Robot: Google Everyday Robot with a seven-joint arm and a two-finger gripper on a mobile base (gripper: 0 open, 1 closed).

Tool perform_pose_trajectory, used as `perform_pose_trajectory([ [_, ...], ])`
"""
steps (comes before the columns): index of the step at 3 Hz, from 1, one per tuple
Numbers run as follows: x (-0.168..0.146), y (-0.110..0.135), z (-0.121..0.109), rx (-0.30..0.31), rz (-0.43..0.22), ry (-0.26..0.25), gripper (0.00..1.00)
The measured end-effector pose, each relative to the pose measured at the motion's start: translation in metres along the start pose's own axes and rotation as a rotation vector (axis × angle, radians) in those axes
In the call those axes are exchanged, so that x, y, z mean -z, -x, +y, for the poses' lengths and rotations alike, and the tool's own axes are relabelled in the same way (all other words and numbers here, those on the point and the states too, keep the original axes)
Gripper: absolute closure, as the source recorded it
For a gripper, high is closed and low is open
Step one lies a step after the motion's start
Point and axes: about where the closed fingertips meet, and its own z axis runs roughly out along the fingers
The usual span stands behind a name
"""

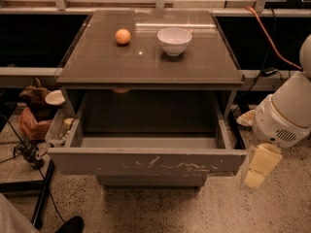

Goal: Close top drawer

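The top drawer (146,161) is pulled far out of the grey-brown cabinet. Its flat front panel faces me and carries white scratch marks right of centre. The inside of the drawer looks empty. My gripper (257,169) hangs from the white arm (284,113) at the right. It is just off the right end of the drawer front, at about the panel's height and well above the floor. It is beside the panel, and I cannot tell whether it touches it.
On the cabinet top (97,62) lie an orange (123,36) and a white bowl (174,41). Bags and a bin of clutter (39,115) stand at the left, with cables on the floor. An orange cable (272,38) runs behind at the right. A dark shoe (70,224) shows at the bottom left.
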Motion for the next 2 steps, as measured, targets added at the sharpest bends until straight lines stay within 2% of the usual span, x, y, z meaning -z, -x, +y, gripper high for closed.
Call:
perform_pose_trajectory([
  [1,0.000,0.000,0.000,0.000,0.000,0.000,0.00],
  [2,-0.027,-0.006,0.004,-0.014,-0.023,0.053,0.00],
])
